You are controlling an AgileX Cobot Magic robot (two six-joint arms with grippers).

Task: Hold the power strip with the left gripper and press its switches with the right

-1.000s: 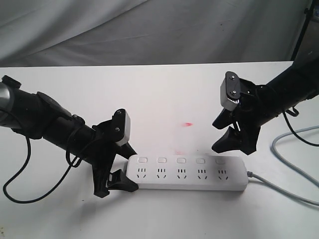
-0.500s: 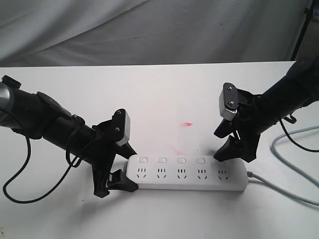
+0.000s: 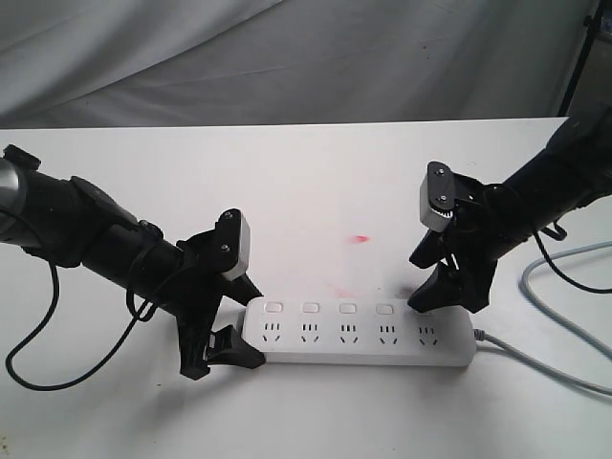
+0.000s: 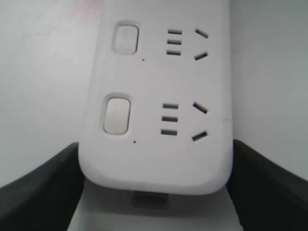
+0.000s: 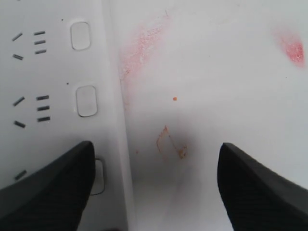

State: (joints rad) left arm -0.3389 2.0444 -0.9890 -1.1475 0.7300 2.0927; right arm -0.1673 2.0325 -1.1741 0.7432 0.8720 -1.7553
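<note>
The white power strip (image 3: 359, 335) lies lengthwise near the table's front, its grey cord (image 3: 545, 368) leaving at the right end. My left gripper (image 3: 246, 325) is shut on its left end, and in the left wrist view its black fingers (image 4: 45, 192) press both long sides of the power strip (image 4: 159, 96). Several switches (image 3: 311, 308) show along the far edge. My right gripper (image 3: 435, 273) stands open. One of its fingers (image 5: 48, 192) rests over the rightmost switch (image 5: 99, 175), which is mostly hidden. The other finger hangs over bare table.
A red smear (image 3: 360, 238) and pink stains (image 5: 144, 41) mark the white table (image 3: 306, 182) behind the strip. A second grey cable (image 3: 564, 258) curves at the right edge. A loose black cable (image 3: 29, 354) loops at the left. Grey cloth hangs behind.
My right gripper has come down and slightly left onto the strip's rightmost switch, covering it. In the last half second it barely moved. The left gripper and strip stayed put.
</note>
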